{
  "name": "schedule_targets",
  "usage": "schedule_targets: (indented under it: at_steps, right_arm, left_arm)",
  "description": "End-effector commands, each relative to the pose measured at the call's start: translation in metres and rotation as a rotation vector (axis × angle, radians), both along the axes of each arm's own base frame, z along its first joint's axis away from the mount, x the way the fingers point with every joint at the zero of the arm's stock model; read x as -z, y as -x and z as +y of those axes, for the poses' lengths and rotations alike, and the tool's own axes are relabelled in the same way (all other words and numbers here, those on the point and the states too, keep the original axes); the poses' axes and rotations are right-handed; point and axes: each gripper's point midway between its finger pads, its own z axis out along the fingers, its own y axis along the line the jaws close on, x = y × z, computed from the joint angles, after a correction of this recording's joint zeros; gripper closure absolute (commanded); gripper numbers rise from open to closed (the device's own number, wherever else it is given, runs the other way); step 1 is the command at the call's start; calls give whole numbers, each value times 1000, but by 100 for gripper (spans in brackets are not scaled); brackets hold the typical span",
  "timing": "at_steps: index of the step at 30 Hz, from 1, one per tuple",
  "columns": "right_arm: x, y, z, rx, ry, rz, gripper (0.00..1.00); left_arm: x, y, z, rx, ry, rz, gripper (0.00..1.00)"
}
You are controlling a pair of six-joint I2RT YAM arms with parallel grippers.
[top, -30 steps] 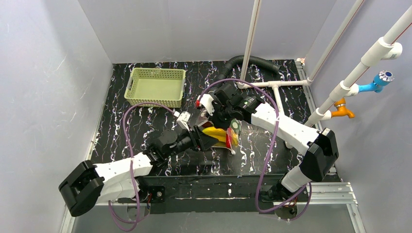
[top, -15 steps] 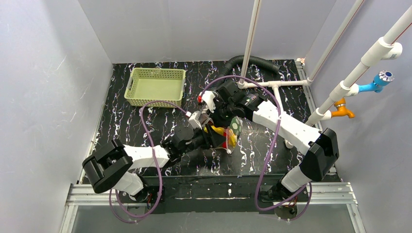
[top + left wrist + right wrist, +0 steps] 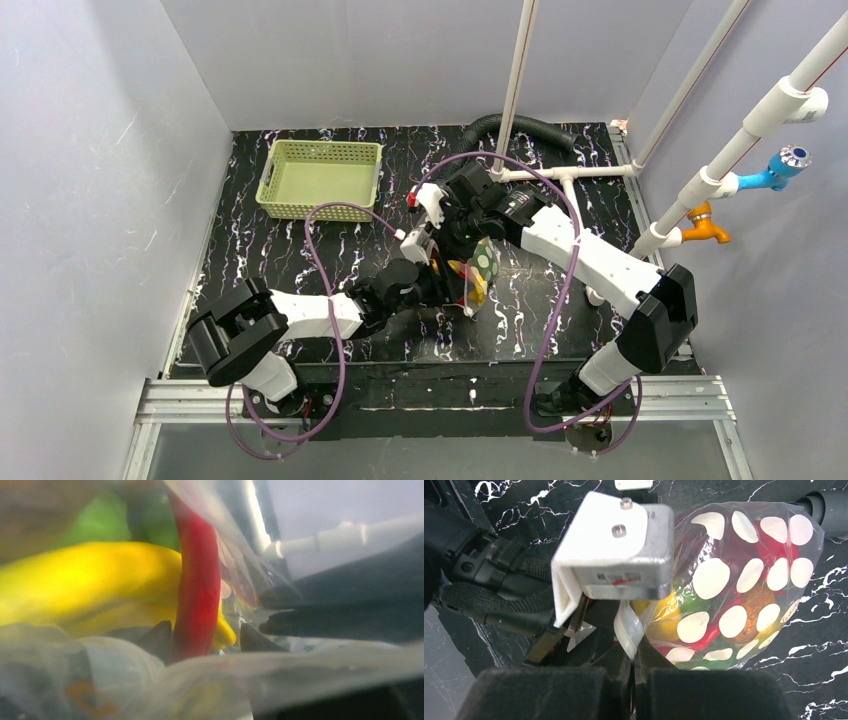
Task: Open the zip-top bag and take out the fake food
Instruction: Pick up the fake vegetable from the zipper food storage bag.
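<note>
The zip-top bag (image 3: 484, 266), clear with white oval spots, is held up off the table mid-scene; it also shows in the right wrist view (image 3: 744, 575). My right gripper (image 3: 634, 656) is shut on its white zip strip (image 3: 628, 630). My left gripper (image 3: 206, 641) is inside the bag mouth, jaws open. A red chili (image 3: 199, 585) stands between the fingertips (image 3: 159, 638), against the left one and apart from the right. A yellow banana (image 3: 85, 587) and a green piece (image 3: 107, 525) lie behind it. Through the bag I see yellow, red, green and brown fake food (image 3: 751, 605).
A pale green lattice basket (image 3: 320, 178) stands at the far left of the black marbled table (image 3: 300, 260). White pipes (image 3: 560, 180) and a black corrugated hose (image 3: 520, 128) run along the back right. The left wrist's white camera housing (image 3: 614, 545) sits close beside the bag.
My left arm has pushed forward and right, driving its gripper into the bag's mouth. The right gripper has kept hold of the zip strip, and the bag has shifted slightly.
</note>
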Motion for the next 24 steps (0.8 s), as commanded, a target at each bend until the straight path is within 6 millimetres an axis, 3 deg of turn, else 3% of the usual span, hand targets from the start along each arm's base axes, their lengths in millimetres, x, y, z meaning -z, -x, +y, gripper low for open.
schedule_targets:
  at_steps: [1, 7, 11, 19, 24]
  right_arm:
    - [-22, -2, 12, -13, -64, -11, 99]
    - [-22, -2, 10, -12, -64, -14, 99]
    - [-20, -2, 7, -9, -60, -20, 99]
    - [-10, -2, 0, -22, -38, -42, 99]
    - [-2, 1, 0, -39, -25, -25, 99]
  left_arm:
    - [1, -5, -6, -27, -55, -25, 51]
    - [12, -7, -4, -43, -126, -12, 73]
    - [11, -7, 2, -48, -145, -37, 100]
    - [-26, 2, 11, -27, -96, -75, 100]
    - [-31, 5, 28, -79, -56, -24, 100]
